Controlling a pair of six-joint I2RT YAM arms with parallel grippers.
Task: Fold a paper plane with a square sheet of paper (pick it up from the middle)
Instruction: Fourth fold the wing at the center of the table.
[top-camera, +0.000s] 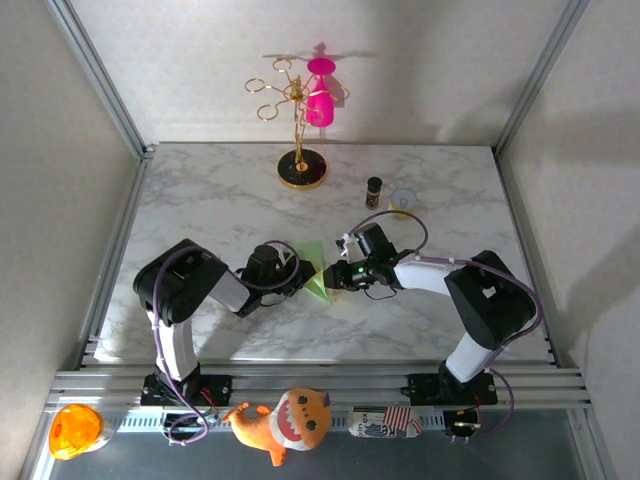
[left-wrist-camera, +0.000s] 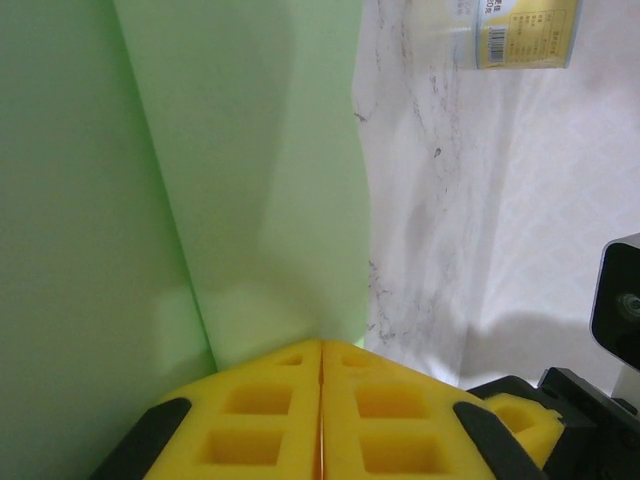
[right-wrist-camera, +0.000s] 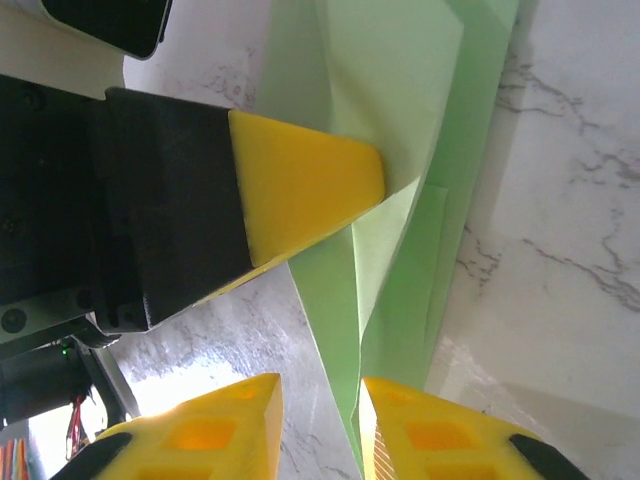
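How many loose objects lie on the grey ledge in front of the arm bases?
3: an orange translucent object at the left end, an orange plush toy near the middle, and a printed can on its side just right of the toy. The picture's lower edge may hide more.

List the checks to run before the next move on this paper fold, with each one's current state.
1. Left claw gripping the green paper: ok, its fingers are pressed together on the sheet.
2. Right claw free of the paper: cannot tell. Its jaws stand apart, but a paper edge runs into the gap.
3. Folds present: ok, several creased layers show in the right wrist view.
4. Paper resting on the table: cannot tell.
5. Dark bottle and small cup out of the way: ok, both stand behind the right arm, apart from it.
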